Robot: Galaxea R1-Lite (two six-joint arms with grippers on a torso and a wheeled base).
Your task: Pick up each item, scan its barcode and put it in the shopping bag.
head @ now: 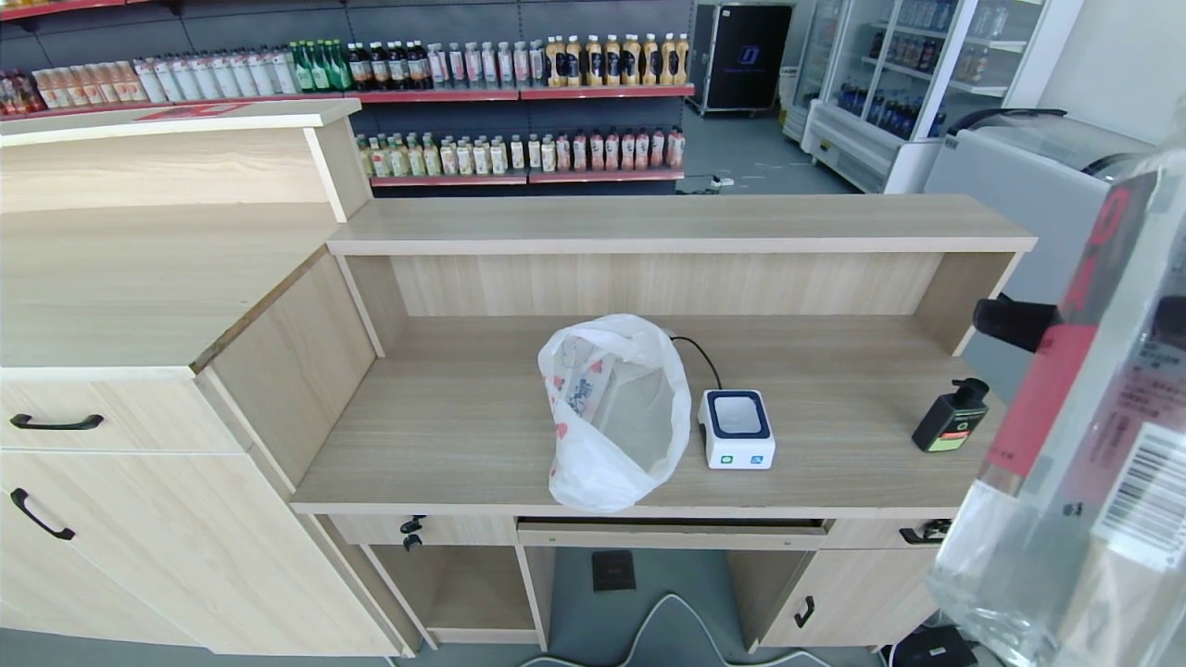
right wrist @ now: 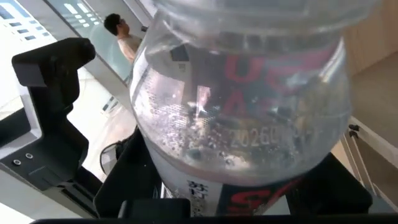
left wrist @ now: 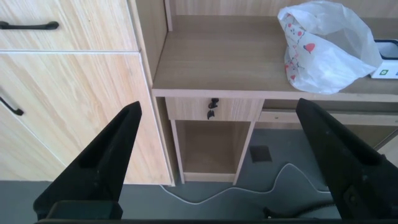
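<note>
Clear plastic bottle (head: 1066, 445) w/ red label (head: 1047, 398) and barcode (head: 1144, 491) toward the head cam sits up in the air at the robot's right, off the worktop (head: 445, 417). Right tool (right wrist: 230, 193) looks clamped on it, tho its fingers are mostly hidden. White shopping bag (head: 616, 412) stands open mid-worktop, scanner (head: 737, 428) just beside it, black pump bottle (head: 952, 419) further right. Left tool (left wrist: 217, 168) is spread wide, holding nothing, held up in front of the desk.
</note>
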